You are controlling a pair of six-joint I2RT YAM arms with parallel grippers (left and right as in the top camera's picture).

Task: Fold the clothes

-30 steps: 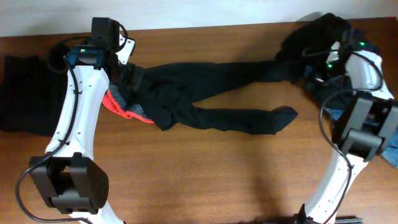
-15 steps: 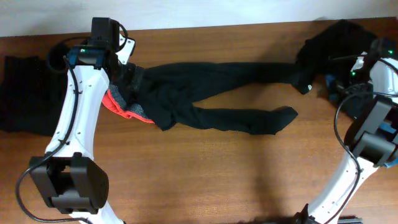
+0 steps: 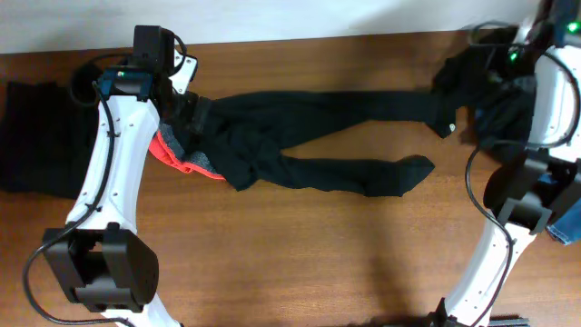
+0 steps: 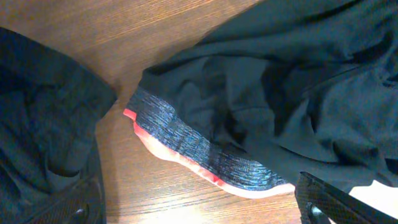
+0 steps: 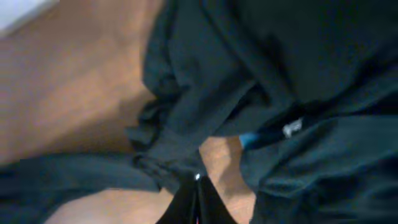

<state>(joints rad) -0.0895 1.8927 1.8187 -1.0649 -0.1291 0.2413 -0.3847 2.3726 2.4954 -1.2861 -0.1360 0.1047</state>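
Note:
Black trousers (image 3: 309,123) lie spread across the table's middle, one leg reaching right to its hem (image 3: 447,116). A red-and-grey banded piece (image 3: 182,159) (image 4: 199,149) pokes out under their waist. My left gripper (image 4: 205,208) hangs open just over that waist, its fingers (image 4: 336,199) wide apart above bare wood and the band's red edge. My right gripper (image 5: 196,193) is shut, with nothing held at its tips. In the overhead view its fingers are lost against the dark fabric at the back right.
A dark folded stack (image 3: 36,136) (image 4: 43,112) lies at the left edge. Blue denim jeans (image 3: 565,204) show beside the right arm's base at the right edge. The table's back edge meets a white wall (image 3: 300,18).
My right arm has swung back towards the far right corner, dragging the dark bundle with it and uncovering the trouser leg's hem. The left arm has not moved.

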